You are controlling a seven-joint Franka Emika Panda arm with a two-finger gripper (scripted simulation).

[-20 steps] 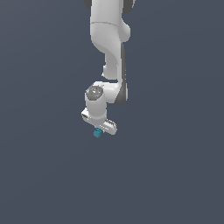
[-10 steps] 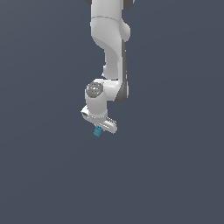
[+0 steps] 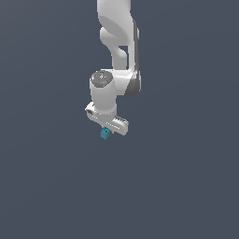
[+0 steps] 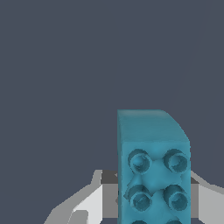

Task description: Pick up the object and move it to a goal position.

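Note:
The object, a small teal-blue brick (image 3: 105,134), hangs just under the white gripper (image 3: 107,131) in the exterior view, above the dark grey floor. Close up in the wrist view the brick (image 4: 153,166) shows round studs on its face and sits between the grey-white fingers (image 4: 89,203). The gripper is shut on the brick. The fingertips are mostly hidden behind the hand in the exterior view.
The white arm (image 3: 119,51) reaches down from the top of the exterior view. A plain dark grey surface (image 3: 186,177) fills everything around it, with no other objects and no goal marker in sight.
The arm has lifted slightly and shifted a little toward the exterior view's right, carrying the brick with it. The grip is unchanged.

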